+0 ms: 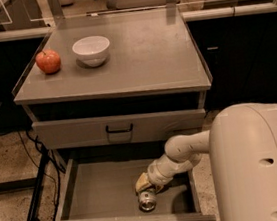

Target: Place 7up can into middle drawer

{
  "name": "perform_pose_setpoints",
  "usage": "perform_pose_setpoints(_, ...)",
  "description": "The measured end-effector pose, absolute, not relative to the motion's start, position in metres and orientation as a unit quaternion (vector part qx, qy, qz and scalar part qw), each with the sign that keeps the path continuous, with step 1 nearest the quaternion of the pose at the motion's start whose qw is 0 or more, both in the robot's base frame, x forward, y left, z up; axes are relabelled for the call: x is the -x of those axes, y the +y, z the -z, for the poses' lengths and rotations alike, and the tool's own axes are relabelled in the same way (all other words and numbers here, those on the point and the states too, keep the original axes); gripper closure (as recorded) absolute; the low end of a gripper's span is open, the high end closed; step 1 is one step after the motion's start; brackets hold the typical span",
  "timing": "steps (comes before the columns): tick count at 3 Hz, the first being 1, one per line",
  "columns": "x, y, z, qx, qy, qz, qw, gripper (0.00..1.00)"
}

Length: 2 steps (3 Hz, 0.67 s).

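Step in hand: the placing stage, close to release. The small silvery 7up can with a greenish label is lying on its side on the flat grey floor of the wide shallow grey metal middle drawer, which is standing pulled open in the lower centre of the frame. The can's shiny round end is facing the camera, and it is sitting near the drawer's front wall, right of the drawer's middle.

The white robot arm is reaching in from the lower right, and its pale yellowish gripper is sitting low inside the drawer, directly behind and above the can, touching it. Cannot tell how far the gripper is open, but it is most likely still gripping the can.

Judging the task as nearly done, since the can is already lying inside the right drawer. The next move is calling for a clean let-go, then lifting up and back without nudging the can into a roll or clipping the closed upper grey drawer with the black handle.

The red apple and the white bowl are sitting on the grey desk in the upper left, well apart from the action
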State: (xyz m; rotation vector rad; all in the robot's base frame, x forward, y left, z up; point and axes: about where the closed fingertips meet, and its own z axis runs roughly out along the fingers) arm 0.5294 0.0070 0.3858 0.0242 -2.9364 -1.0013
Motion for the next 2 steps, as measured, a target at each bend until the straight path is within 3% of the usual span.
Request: perform_pose_setpoints(2,-0.5262,0.0069,-0.3643,0.009,-0.947,0.319,0.033,1.00)
